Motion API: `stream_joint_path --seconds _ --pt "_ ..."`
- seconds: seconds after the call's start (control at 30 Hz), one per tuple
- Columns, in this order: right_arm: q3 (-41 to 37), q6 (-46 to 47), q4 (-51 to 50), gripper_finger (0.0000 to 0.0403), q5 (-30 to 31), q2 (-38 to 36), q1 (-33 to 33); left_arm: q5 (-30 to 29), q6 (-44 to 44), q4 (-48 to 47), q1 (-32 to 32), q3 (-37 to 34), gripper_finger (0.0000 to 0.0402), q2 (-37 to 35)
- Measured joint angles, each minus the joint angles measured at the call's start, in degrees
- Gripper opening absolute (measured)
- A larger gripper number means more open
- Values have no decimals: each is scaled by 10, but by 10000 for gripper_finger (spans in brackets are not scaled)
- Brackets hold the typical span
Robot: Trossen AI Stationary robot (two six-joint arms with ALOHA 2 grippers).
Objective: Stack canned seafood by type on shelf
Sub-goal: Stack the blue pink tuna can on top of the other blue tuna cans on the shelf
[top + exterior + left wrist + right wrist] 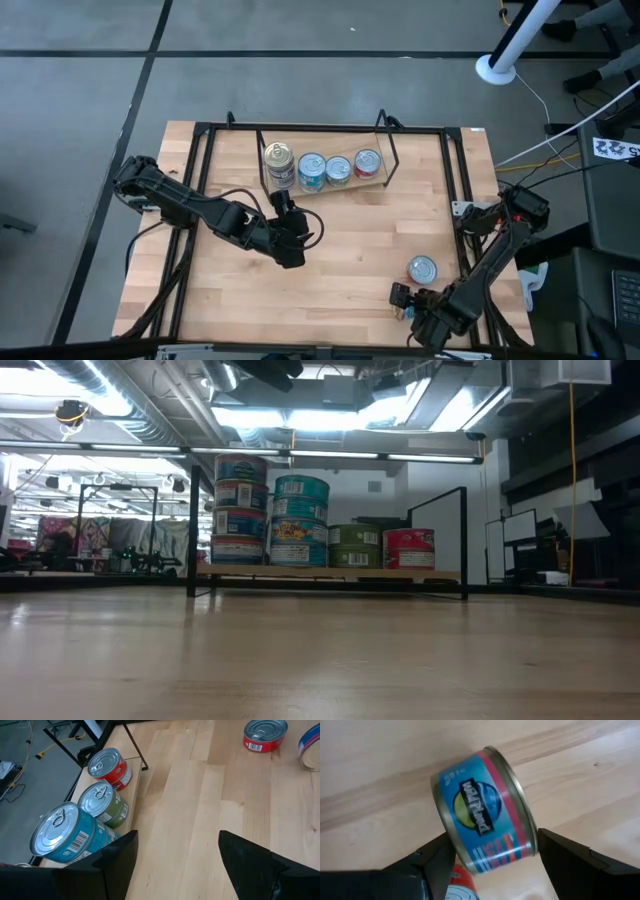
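1. Currently, a loose tin (422,268) is seen on the table (340,250) at about 4 o'clock, well apart from the shelf (325,186) at 12 o'clock.
2. Shelf contents, per the low view: a four-high stack (239,510), a four-high teal stack (301,520), two stacked green tins (355,547), two stacked red tins (408,548), set side by side.
3. Left gripper (297,238) is noted near table centre, just in front of the shelf, fingers spread, nothing held.
4. Right gripper (408,300) sits at 5 o'clock, a blue-and-red tin (482,810) held between its fingers.
5. Handling, judged: tins are rigid, moderately heavy, with smooth, likely slippery walls. Hold is best taken across the side wall, below the lid rim.
6. Risk, judged: the tall stacks could topple if nudged.
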Motion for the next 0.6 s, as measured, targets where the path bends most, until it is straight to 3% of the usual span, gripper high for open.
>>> stream_joint_path --seconds 0.23,0.4,0.6 --pt "-16 2 24 276 0 0 0 0 0 0 0 0 272 0" --pt "-27 72 59 276 -9 0 0 0 7 0 0 0 272 0" --pt "-29 81 59 275 -13 0 0 0 7 0 0 0 272 0"
